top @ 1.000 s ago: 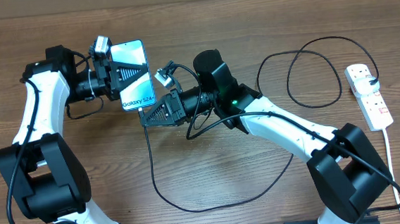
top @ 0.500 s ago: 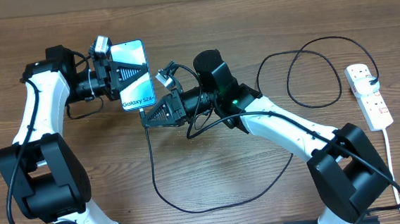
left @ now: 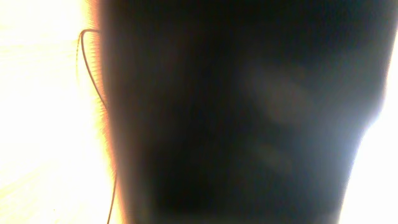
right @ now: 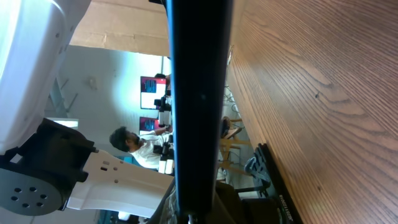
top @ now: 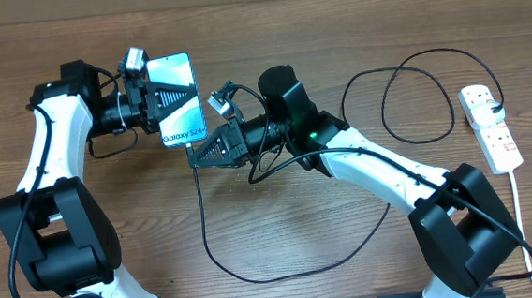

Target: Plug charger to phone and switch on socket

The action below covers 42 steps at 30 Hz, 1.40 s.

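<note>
The phone [top: 180, 129], blue screen up with "Galaxy S24" on it, is held off the table at the upper left, and my left gripper [top: 187, 98] is shut on it. My right gripper [top: 193, 154] is shut on the connector end of the charger [top: 201, 219], right at the phone's lower edge. The thin black cable loops across the table to the white socket [top: 490, 126] at the far right, where its black plug [top: 495, 108] sits. The left wrist view is filled by the dark blurred phone [left: 236, 112]. In the right wrist view the phone's edge [right: 196, 93] is a dark vertical bar.
The socket's white cord [top: 520, 225] runs down the right edge of the wooden table [top: 268, 36]. A loose cable loop [top: 422, 91] lies right of centre, and another slack loop [top: 256, 279] lies near the front.
</note>
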Each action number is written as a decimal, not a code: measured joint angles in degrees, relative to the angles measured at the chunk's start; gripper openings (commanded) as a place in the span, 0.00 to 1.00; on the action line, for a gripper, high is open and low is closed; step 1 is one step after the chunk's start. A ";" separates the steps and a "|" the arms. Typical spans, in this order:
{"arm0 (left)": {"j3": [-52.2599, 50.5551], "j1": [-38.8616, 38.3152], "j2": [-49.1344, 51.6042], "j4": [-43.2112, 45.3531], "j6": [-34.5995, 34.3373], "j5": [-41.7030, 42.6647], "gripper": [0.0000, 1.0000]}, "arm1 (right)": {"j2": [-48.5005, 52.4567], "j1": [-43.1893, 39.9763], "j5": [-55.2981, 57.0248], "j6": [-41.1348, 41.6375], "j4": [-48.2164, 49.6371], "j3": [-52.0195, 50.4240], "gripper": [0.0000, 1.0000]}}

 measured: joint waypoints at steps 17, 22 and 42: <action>0.00 0.00 0.00 -0.02 -0.83 0.00 0.05 | -0.02 0.00 0.00 1.07 0.61 0.00 0.04; 0.00 0.00 0.00 0.00 -0.83 -0.02 0.04 | 0.00 0.00 0.00 1.09 0.63 0.00 0.04; 0.00 0.00 0.00 -0.11 -0.81 -0.02 0.05 | -0.02 0.31 1.01 2.14 3.26 0.00 0.04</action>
